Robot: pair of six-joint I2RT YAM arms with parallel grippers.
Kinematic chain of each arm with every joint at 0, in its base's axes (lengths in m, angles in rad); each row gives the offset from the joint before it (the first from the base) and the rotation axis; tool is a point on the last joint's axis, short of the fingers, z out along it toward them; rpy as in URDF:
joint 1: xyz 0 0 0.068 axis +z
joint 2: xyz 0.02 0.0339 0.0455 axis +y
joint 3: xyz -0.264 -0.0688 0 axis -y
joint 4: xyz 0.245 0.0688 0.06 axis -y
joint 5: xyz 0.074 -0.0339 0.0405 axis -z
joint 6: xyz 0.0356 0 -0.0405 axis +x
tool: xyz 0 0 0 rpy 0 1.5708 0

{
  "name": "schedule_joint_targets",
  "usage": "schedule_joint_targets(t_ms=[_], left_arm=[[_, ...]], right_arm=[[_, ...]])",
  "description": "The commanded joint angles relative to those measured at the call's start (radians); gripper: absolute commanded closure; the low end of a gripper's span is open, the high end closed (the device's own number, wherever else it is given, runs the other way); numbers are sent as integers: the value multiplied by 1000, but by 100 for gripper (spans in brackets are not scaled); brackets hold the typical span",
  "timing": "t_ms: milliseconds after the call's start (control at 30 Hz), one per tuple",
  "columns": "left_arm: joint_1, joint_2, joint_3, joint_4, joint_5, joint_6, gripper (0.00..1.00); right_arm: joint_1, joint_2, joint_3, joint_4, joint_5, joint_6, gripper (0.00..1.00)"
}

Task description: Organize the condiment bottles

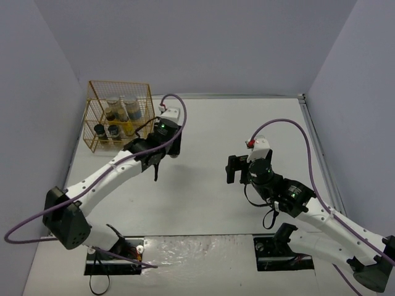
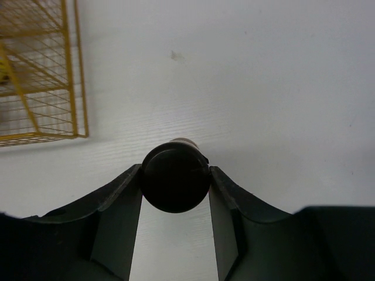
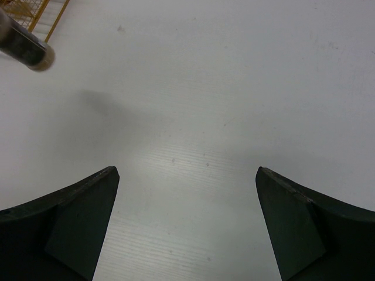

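A short dark jar with a black lid [image 2: 176, 177] sits between the fingers of my left gripper [image 2: 176, 170], which is shut on it just below the lid. In the top view the left gripper [image 1: 172, 150] is just right of the gold wire rack [image 1: 119, 117] and hides the jar. The right wrist view shows that jar's dark body [image 3: 23, 50] at the upper left. Several other condiment bottles stand inside the rack: pale blue-labelled jars [image 1: 132, 108] on the upper level, dark jars [image 1: 100, 131] below. My right gripper [image 1: 233, 169] is open over bare table, its fingers [image 3: 88, 211] wide apart.
The rack's corner [image 2: 41, 76] lies left of the held jar. The white table [image 1: 210, 129] is walled in on three sides. Purple cables loop off both arms.
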Motion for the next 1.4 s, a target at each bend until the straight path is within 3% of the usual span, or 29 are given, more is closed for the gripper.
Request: schedule_joint_targets(t_ms=[0,167,533,1133,1367], left_arm=[[99,-133,102,-85,-22,37,84],[313,-188,172,-136,28,96,84],[563,-67,228,-37,131,98,84],[606,188,195,86,126,46,83],[604,225,169,108,103,21,74]], right_arm=[[-5,24,22,39,19,6,0],[-5,34,28,39,21,5,0],[-5,34,21,38,21,6,0],[-5,7,-4,38,28,16,0],[-5,19,0,37,22,14,0]])
